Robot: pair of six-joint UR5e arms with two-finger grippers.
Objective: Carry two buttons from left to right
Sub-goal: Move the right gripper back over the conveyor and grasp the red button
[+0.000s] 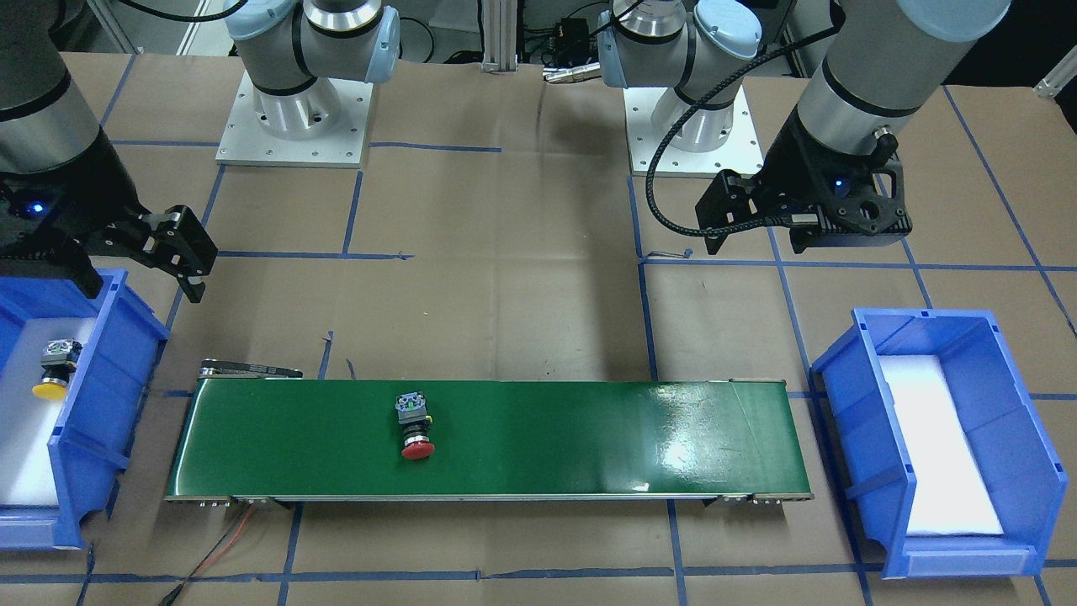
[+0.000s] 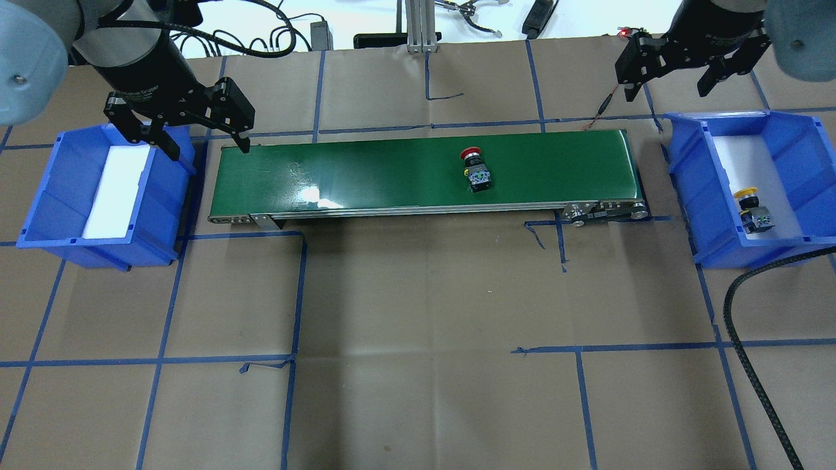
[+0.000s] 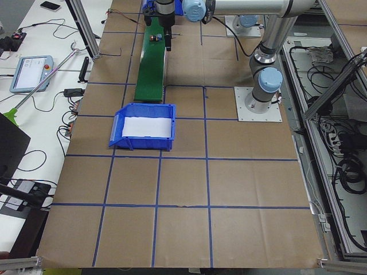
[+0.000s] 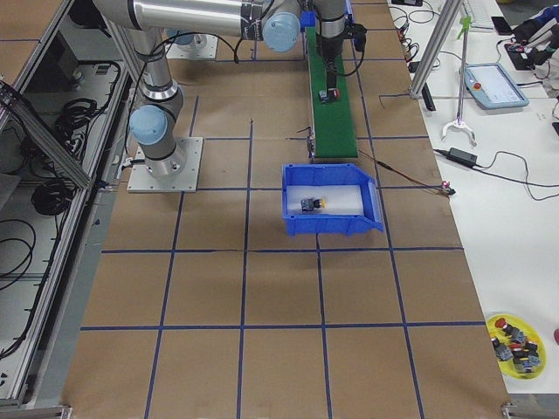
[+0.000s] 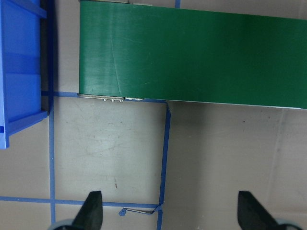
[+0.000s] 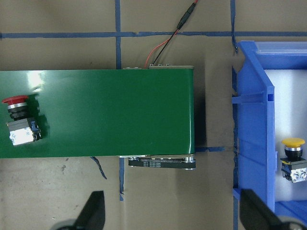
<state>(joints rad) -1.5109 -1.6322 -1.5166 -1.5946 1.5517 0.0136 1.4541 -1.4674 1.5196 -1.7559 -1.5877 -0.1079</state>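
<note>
Two buttons are in view: one red-capped button [image 2: 475,170] and one yellow-capped button [image 2: 752,210]. Count of the other items, left to right: one left bin [image 2: 49,189], one green belt [image 2: 366,173], one right bin [image 2: 689,189]. Both bins are blue, and each is lined with one white pad [image 2: 117,186]. All items stand on the brown papered surface [image 2: 418,313], which is gridded with blue tape.

Left end: my left fingers [image 5: 92,213] hang over the paper on my base's side of the belt, near its left end. They are spread wide. They grip nothing and touch nothing; my wrist view shows only paper and tape between the two tips.

Middle: the red-capped button lies on its side on the belt, right of the belt's middle. Its cap points to the far edge and its grey contact block points to my base. It is well apart from both sets of fingers.

Right end: my right fingers [image 6: 93,213] hang over the paper on my base's side of the belt, near its right end. They are spread wide, with nothing between them and nothing in contact.

The yellow-capped button lies on its side on the pad in the right bin, in the half nearer my base, cap to the far side.
</note>
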